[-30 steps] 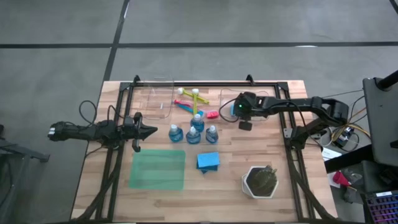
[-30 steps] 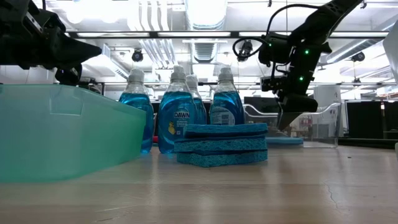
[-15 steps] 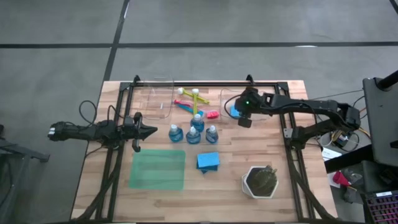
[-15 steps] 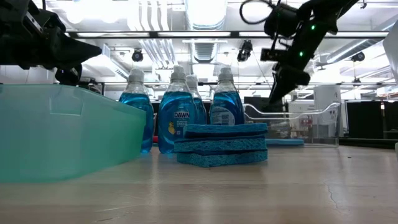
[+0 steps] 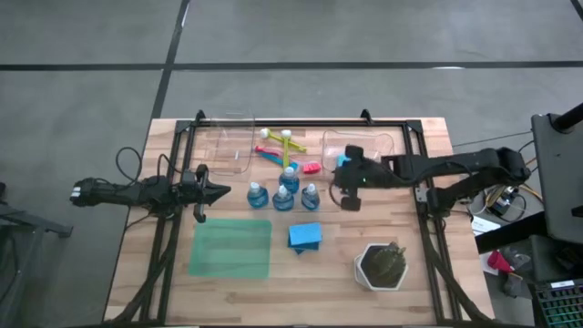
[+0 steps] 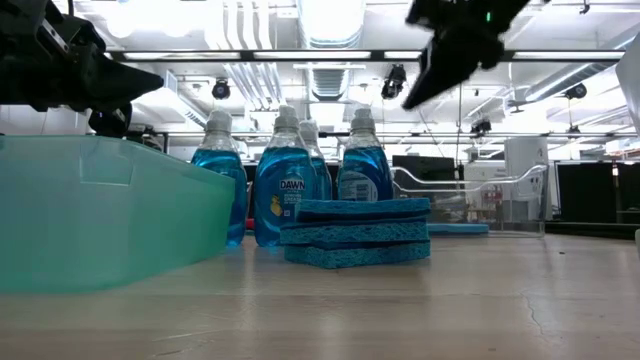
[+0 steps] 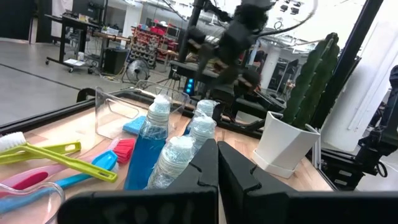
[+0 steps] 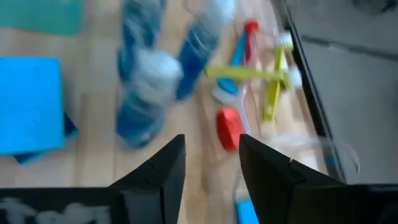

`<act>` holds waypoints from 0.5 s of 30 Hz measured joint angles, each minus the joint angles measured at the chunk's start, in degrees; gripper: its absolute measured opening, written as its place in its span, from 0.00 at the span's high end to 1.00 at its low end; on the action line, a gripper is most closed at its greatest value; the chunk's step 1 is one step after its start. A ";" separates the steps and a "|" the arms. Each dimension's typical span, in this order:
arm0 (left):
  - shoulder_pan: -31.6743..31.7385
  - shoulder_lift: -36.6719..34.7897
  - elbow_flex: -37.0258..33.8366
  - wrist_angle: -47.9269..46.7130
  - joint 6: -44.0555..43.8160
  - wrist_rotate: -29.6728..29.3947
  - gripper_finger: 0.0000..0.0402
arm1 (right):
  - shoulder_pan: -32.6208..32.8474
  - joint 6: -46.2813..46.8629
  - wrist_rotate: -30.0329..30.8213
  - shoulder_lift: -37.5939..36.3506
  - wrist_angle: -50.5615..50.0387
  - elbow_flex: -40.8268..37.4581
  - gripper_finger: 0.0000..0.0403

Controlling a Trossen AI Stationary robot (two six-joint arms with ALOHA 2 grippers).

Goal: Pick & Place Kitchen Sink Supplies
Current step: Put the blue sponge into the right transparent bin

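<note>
Several clear bottles of blue liquid (image 5: pixel 282 191) stand in a cluster at mid-table. A stack of blue sponges (image 5: pixel 305 236) lies nearer the front edge. Yellow-green, blue and pink brushes (image 5: pixel 282 146) lie on the table between two clear bins. Another blue sponge (image 5: pixel 342 162) lies in the right bin (image 5: pixel 373 146). My right gripper (image 5: pixel 349 202) hangs open and empty high above the table, to the right of the bottles and slanting down. My left gripper (image 5: pixel 219 192) stays shut and level, to the left of the bottles, touching nothing.
A green bin stands at the front left. A white hexagonal pot with a dark plant (image 5: pixel 381 264) stands at the front right. A second clear bin (image 5: pixel 228 146) sits at the far left. A black frame (image 5: pixel 301 121) runs along the table's far edge.
My right gripper has risen out of the right clear bin and swung toward the table's near edge, ending high beside the bottles. The blue sponge stays lying in that bin.
</note>
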 joint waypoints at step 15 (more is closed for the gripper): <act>0.00 0.00 0.01 -0.61 0.00 0.00 1.00 | 19.21 1.34 4.84 20.22 -1.77 16.45 0.50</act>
